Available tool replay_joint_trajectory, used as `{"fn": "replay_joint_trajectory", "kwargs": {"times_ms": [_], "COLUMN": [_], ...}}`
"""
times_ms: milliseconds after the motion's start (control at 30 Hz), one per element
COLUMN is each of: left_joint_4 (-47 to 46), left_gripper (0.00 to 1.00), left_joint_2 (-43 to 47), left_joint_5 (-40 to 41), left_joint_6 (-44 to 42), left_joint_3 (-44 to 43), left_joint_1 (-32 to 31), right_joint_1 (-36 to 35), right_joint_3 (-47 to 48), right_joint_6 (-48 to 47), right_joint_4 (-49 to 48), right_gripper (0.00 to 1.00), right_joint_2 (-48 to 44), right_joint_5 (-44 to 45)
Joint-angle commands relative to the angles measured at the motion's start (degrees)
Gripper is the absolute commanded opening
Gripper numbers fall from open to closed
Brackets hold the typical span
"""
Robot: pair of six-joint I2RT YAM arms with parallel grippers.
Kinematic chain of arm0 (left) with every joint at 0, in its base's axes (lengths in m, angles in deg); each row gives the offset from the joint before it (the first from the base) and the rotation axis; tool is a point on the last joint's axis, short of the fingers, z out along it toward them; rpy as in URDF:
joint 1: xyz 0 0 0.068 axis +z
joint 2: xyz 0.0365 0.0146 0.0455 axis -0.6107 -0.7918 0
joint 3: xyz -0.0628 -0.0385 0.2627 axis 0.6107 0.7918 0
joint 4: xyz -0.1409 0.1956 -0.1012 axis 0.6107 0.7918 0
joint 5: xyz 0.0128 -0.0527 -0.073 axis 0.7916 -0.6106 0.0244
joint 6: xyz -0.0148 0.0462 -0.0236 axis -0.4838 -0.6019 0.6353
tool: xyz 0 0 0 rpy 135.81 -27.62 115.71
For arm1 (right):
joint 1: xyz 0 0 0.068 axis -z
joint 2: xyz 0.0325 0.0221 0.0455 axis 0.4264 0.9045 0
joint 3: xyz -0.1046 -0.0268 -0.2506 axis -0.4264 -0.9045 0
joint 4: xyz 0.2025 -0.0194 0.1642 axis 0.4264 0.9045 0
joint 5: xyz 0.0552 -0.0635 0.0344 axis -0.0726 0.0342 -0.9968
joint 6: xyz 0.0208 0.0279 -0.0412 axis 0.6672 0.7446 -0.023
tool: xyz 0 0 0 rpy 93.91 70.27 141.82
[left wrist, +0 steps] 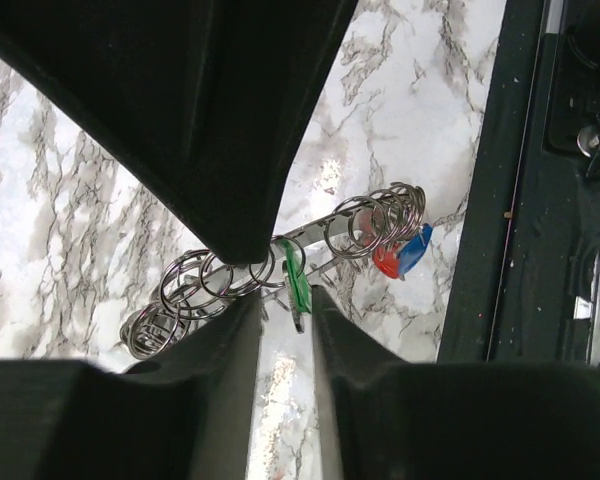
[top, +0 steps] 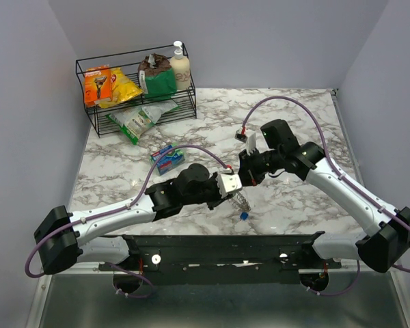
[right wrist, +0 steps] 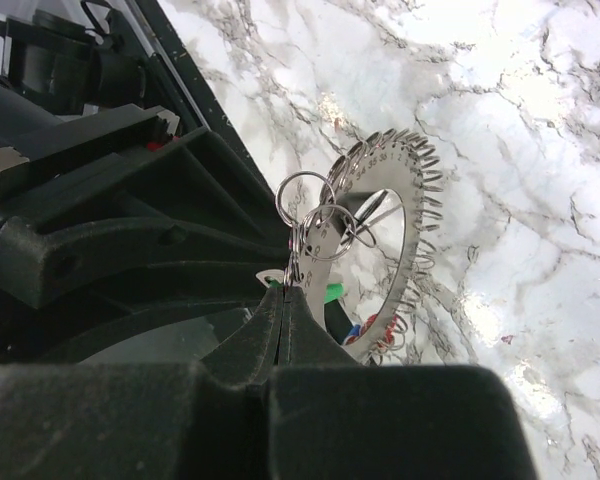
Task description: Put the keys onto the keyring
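Note:
The keyring (right wrist: 380, 200) is a flat silver disc-shaped ring edged with several small split rings; it also shows in the top view (top: 241, 202) and the left wrist view (left wrist: 310, 232). My right gripper (right wrist: 288, 285) (top: 248, 171) is shut on one of its split rings and holds it above the table. A green key (left wrist: 296, 280) (right wrist: 332, 292) hangs between the fingertips of my left gripper (left wrist: 286, 295) (top: 236, 186), whose jaws stand slightly apart; the key lies against the right finger. A red key (left wrist: 385, 262) and a blue key (left wrist: 415, 250) (top: 244, 216) hang at the ring's far end.
A black wire rack (top: 96, 119) with packets and a bottle stands at the back left. A blue packet (top: 167, 158) lies left of the grippers. A small red-and-white cable clip sits on my right gripper. The black base frame (top: 225, 249) runs along the near edge.

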Motion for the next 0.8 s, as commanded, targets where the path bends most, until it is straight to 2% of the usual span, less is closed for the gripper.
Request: {"fn": "replay_joint_trajectory", "kwargs": {"times_ms": [0, 33, 167, 267, 767], "left_joint_4": [-2.84, -2.84, -2.92, -2.49, -0.55], "left_gripper": [0.28, 0.26, 0.08, 0.0, 0.0], "left_joint_2": [-0.32, -0.32, -0.5, -0.15, 4.86], "left_joint_5": [2.46, 2.72, 2.55, 2.81, 6.85], "left_joint_6": [0.73, 0.73, 0.99, 1.17, 1.08], "left_joint_3": [-1.83, -1.83, -1.65, -1.39, 1.68], "left_joint_1": [-0.51, -0.42, -0.51, -0.51, -0.42], "right_joint_1": [0.06, 0.06, -0.02, -0.02, 0.06], "right_joint_3": [0.04, -0.05, -0.49, -0.58, -1.54], "right_joint_6": [0.55, 0.64, 0.73, 0.82, 0.81], "right_joint_4": [-0.99, -0.99, -1.17, -1.34, -1.52], "right_gripper": [0.01, 0.01, 0.01, 0.01, 0.01], "right_joint_2": [-1.87, -1.95, -2.22, -2.13, -2.39], "right_joint_5": [-1.51, -1.52, -1.52, -1.6, -0.9]}}
